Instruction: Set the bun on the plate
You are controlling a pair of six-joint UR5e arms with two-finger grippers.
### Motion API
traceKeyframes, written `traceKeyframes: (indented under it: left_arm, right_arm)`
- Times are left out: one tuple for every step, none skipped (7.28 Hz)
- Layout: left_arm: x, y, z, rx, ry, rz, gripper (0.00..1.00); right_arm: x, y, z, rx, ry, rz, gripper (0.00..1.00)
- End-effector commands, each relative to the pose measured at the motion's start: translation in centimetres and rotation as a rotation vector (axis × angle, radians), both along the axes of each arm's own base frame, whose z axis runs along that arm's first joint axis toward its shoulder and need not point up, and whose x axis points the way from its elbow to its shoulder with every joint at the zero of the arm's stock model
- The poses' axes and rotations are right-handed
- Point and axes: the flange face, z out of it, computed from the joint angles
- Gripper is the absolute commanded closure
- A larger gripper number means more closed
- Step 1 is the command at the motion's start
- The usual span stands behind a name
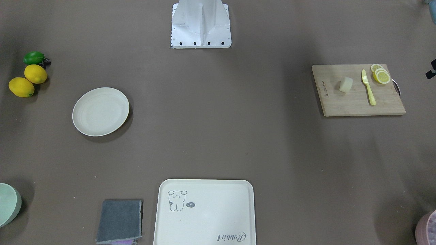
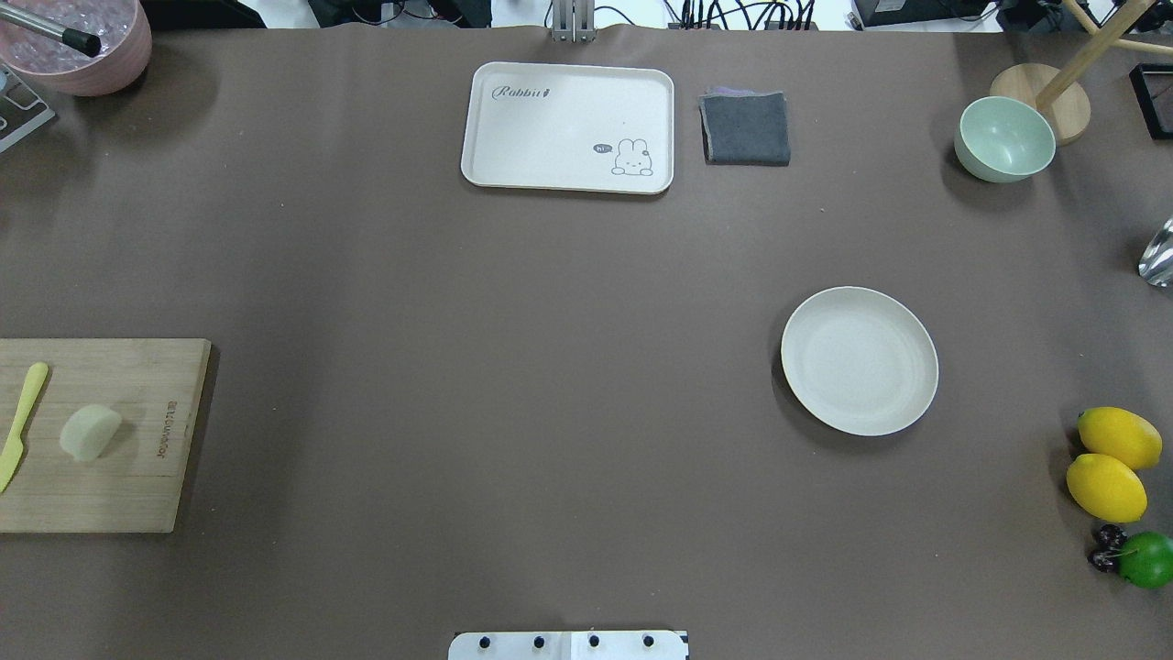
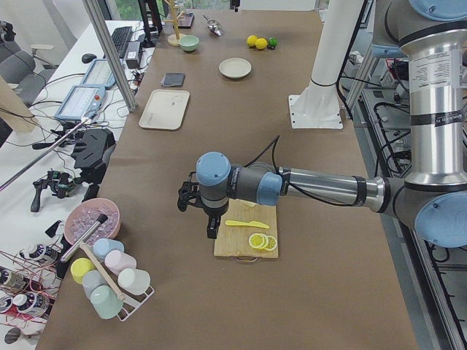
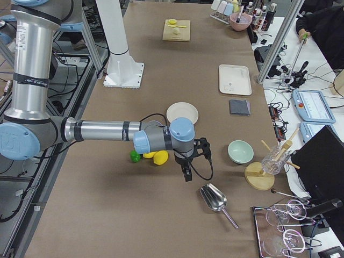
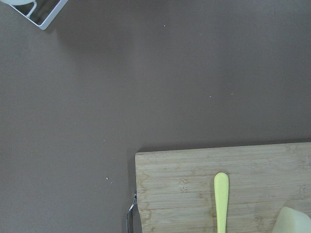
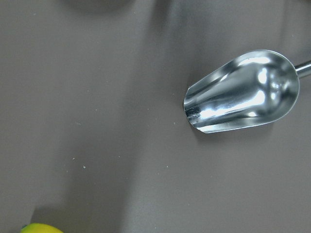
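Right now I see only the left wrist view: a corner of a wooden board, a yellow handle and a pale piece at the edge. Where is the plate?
Observer: The plate lies on the robot's right half of the table, with nothing on it.
Operator: Is the pale piece the bun?
Observer: Yes. The bun lies on the cutting board, beside the knife but apart from it.
Operator: What is close to the plate?
Observer: Two lemons and a lime lie further toward the table's right end, apart from the plate.
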Motion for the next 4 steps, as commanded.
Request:
traceKeyframes:
  left_arm:
    - [0.24,0.65,0.04,0.011,0.003,0.005,0.02]
    - [0.33,0.65,-0.40,0.020,0.009,0.006,0.02]
    - [0.48,0.65,-0.73,0.026,0.011,0.010,0.02]
    - [0.92,0.54,-0.65,0.030,0.006,0.019,0.02]
  right_arm:
    - [0.02,-0.06,-0.25,0.006,0.000,0.001,0.00]
    - [0.07,-0.22,-0.26,0.010,0.009,0.002,0.00]
    - [0.00,-0.56,-0.71,0.016,0.002,0.003,0.00]
    - [-0.02,-0.49,-0.67,0.015,-0.001,0.002,0.00]
